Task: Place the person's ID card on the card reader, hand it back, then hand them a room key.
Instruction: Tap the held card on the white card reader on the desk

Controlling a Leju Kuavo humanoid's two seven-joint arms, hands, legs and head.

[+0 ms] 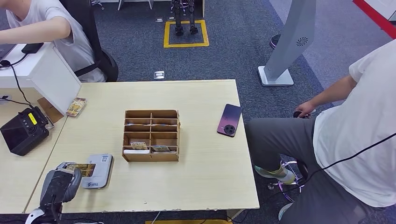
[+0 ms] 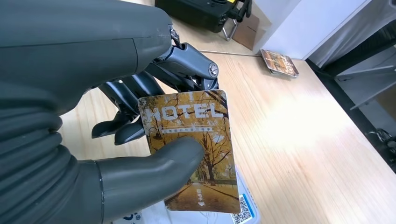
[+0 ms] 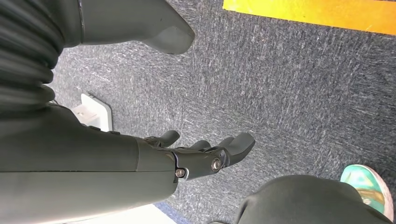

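My left hand [image 1: 58, 184] is at the table's near left corner and pinches a card [image 1: 79, 169] between thumb and fingers. In the left wrist view the card [image 2: 191, 149] shows an autumn avenue and the word MOTEL, with my thumb [image 2: 154, 172] pressed on its face. The card hangs over the near end of the grey-white card reader [image 1: 99, 170], whose QR-code corner [image 2: 243, 213] peeks out beneath it. My right hand [image 3: 205, 154] hangs over the blue carpet with its fingers apart and nothing in it.
A wooden compartment box [image 1: 151, 135] with cards in its front slots stands mid-table. A dark phone [image 1: 229, 120] lies near the right edge, beside a seated person [image 1: 355, 135]. A black device [image 1: 23, 130] and a small card stack [image 1: 75, 106] sit at the left.
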